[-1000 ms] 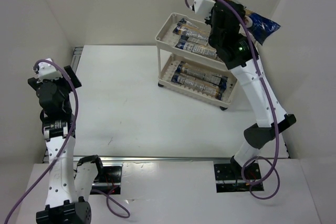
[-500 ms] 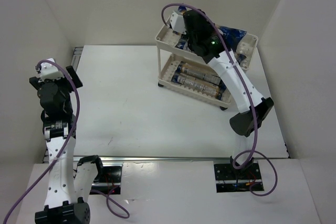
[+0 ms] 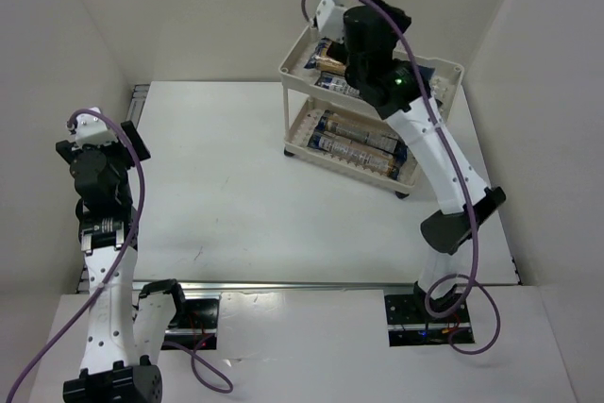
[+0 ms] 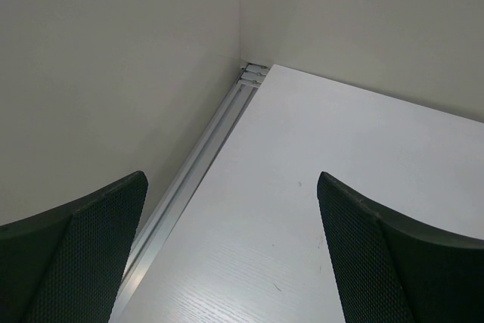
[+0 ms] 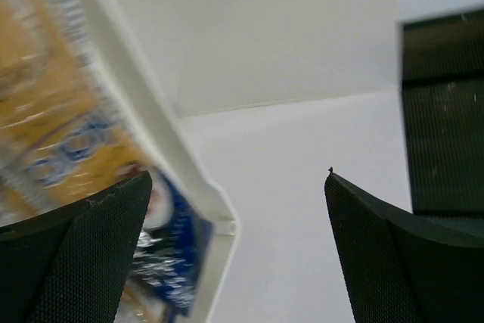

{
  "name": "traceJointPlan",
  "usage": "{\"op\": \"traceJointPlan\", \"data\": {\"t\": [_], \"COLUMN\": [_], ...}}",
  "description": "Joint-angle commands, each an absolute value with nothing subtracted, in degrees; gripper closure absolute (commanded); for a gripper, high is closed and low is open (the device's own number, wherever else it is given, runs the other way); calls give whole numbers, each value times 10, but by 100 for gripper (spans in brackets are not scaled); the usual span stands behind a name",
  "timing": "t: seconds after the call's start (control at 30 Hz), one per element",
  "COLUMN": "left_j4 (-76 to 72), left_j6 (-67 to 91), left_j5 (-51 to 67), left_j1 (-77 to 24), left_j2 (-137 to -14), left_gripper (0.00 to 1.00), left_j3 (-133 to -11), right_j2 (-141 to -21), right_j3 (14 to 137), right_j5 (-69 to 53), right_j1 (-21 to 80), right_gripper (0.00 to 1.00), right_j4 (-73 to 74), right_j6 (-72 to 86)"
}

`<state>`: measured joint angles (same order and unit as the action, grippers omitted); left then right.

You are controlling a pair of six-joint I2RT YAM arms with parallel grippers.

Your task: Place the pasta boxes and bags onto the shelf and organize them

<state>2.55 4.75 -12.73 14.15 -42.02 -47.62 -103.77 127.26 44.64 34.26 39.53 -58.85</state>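
While the left arm is being kept idle at the left edge of the surface [image 3: 217, 167], the left fingers [image 4: 76, 255] are being held spread wide above it, with nothing between them and nothing being touched. Further right, the change is being shown at the shelf [image 3: 291, 68]. The pasta packet [image 5: 53, 111] that was being carried high above it a second ago is no longer being gripped. The right fingers [image 5: 393, 262], clamped until a moment ago, are now being held fully apart and empty over a corner of the upper tier. In the overhead view that packet is mostly being hidden beneath the arm. In the wrist view it is being seen, blurred yellow and blue, inside the rim and beside one finger, apparently untouched. Upper-tier packets [image 3: 326, 56] and lower-tier packets [image 3: 357, 139] are also being shown in the trays. No packet is being shown on the surface, so the placing is being judged essentially done, with only tidying perhaps remaining.
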Motion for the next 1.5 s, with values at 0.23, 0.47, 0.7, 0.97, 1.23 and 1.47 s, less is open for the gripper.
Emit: {"op": "traceJointPlan", "data": {"t": [0.23, 0.47, 0.7, 0.97, 1.23, 1.47], "left_j4": [0, 42, 101, 140, 149, 143], "left_j6": [61, 82, 138, 196, 196, 196], "left_j5": [-124, -129, -75, -3, -12, -7], "left_j1": [140, 140, 145, 134, 100, 95], "left_j2": [-409, -409, -426, -439, -439, -439], "left_gripper": [0, 0, 0, 0, 0, 0], "left_j3": [-466, -461, -467, -435, -399, -386], "right_j2": [-835, -554, -382, -296, -193, -166], "right_j3": [1343, 992, 853, 839, 707, 683], "right_j5": [482, 413, 263, 94, 76, 47], "right_j1": [336, 223, 85, -65, -159, -241], "right_gripper": [0, 0, 0, 0, 0, 0], "right_j4": [370, 457, 627, 744, 744, 744], "right_j6": [-381, -262, -130, -139, -113, -126]}}
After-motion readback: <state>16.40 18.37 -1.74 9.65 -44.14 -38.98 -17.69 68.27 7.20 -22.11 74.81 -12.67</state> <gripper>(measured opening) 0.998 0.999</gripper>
